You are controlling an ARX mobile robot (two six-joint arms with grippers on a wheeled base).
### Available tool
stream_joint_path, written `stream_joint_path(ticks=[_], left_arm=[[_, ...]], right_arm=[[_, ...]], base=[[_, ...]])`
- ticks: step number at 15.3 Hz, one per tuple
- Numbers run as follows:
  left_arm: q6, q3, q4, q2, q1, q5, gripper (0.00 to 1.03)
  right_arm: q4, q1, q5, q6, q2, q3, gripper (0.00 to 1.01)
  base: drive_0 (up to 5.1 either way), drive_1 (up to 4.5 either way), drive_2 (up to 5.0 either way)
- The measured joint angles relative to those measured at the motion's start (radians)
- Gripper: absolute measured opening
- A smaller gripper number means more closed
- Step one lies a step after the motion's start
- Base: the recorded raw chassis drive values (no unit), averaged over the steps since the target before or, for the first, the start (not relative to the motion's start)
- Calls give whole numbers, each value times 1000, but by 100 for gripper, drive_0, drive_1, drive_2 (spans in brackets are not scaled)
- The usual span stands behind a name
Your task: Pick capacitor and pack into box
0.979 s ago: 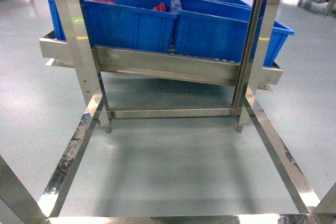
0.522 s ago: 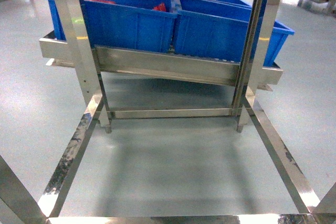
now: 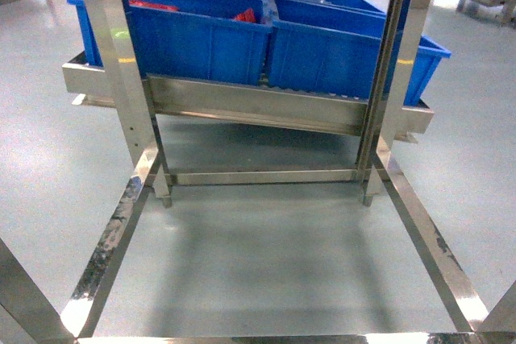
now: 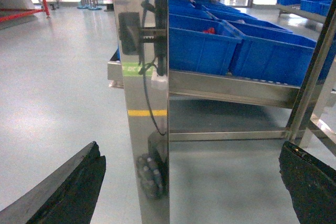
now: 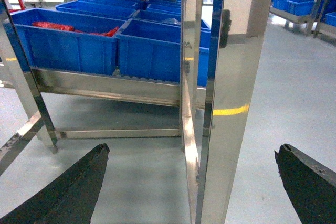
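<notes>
Both arms are held low and pointing forward at the steel rack, and neither shows in the head view. The left gripper (image 4: 191,182) has its two dark, rough-textured fingers (image 4: 68,192) spread wide at the bottom corners of its wrist view, nothing between them. Straight ahead of it, between the fingers, rises a polished steel upright (image 4: 142,103), mirror-bright, with a green patch and a yellow stripe reflected in it.

The right gripper (image 5: 191,182) is likewise wide apart and holding nothing, its fingers (image 5: 73,187) black and coarse, tapering to points. Ahead of it stands another shiny steel post (image 5: 226,103), just right of its centre line.

Beyond both grippers, well apart from them and higher, a row of blue plastic bins (image 3: 201,38) sits on a tilted stainless shelf (image 3: 250,106). The bins are smooth-walled and rectangular, packed side by side in rows. The one ahead and left of the right gripper holds red items (image 5: 63,27); whether these are the capacitors is too small to tell. No packing box can be made out. The floor (image 3: 266,255) under the rack is a smooth grey with a dull sheen.
</notes>
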Motion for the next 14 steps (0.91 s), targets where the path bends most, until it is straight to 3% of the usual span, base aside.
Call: stream_joint_path(ticks=[14], left_arm=[[0, 0, 3, 0, 0, 1, 98]], right_arm=[[1, 0, 0, 1, 0, 0, 98]], base=[[0, 0, 0]])
